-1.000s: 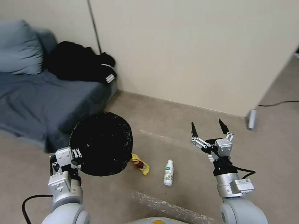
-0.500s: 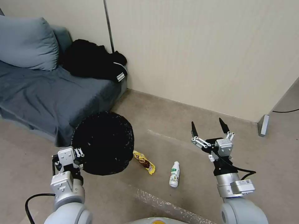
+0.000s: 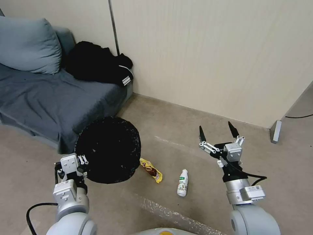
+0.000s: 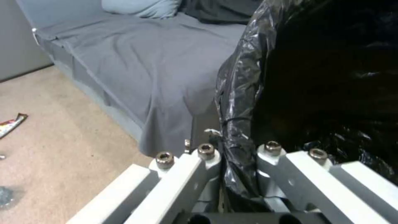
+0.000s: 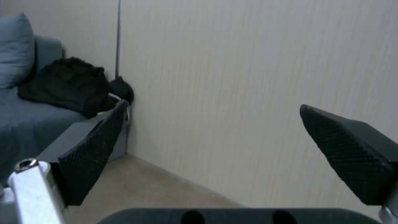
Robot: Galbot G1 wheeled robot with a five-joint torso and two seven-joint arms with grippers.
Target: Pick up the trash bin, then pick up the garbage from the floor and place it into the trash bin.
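left gripper clamps trash bin rim, bin held ahead.

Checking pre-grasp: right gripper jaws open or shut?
Open. The right gripper hangs above the floor with its jaws spread wide and nothing between them; the right wrist view shows wall through the gap.

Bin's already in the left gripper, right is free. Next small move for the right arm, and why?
Probably lower the right gripper toward the small white bottle. It hangs open and empty above the floor, and the bottle lies on the carpet nearest it, beside the yellow wrapper. The left gripper is clamped on the rim of the trash bin, whose mouth faces up, ready for a drop.
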